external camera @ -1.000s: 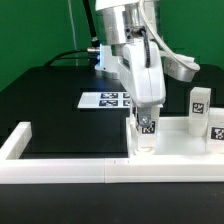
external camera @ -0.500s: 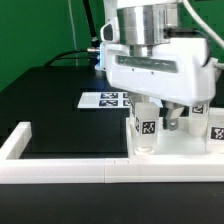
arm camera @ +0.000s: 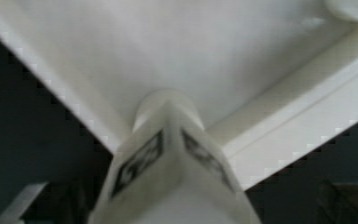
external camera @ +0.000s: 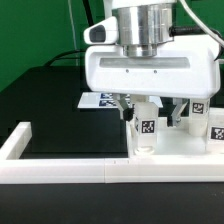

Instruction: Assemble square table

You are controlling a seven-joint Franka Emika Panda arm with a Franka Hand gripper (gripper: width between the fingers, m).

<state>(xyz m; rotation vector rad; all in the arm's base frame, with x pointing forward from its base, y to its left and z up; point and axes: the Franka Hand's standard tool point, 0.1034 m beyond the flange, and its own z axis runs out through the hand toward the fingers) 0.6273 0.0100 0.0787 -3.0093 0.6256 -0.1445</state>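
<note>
The white square table top (external camera: 185,147) lies at the exterior view's right, by the front rail. A white tagged leg block (external camera: 147,127) stands upright in its near-left corner. My gripper (external camera: 151,112) hangs straight above this leg with one dark finger on each side, a gap on both sides, so it is open. In the wrist view the leg (arm camera: 167,165) rises between the fingers over the table top's inner face (arm camera: 194,50); the gripper (arm camera: 179,208) does not touch it. Two more leg blocks (external camera: 201,101) (external camera: 216,124) stand at the right, partly hidden by the hand.
The marker board (external camera: 101,100) lies on the black table behind the hand. A long white border rail (external camera: 60,170) runs along the front and turns back at the left (external camera: 14,142). A green wall and cables stand behind.
The hand has turned about a quarter turn around the upright leg, now showing its broad side. The leg's tag still faces the same way, so the leg has not turned.
</note>
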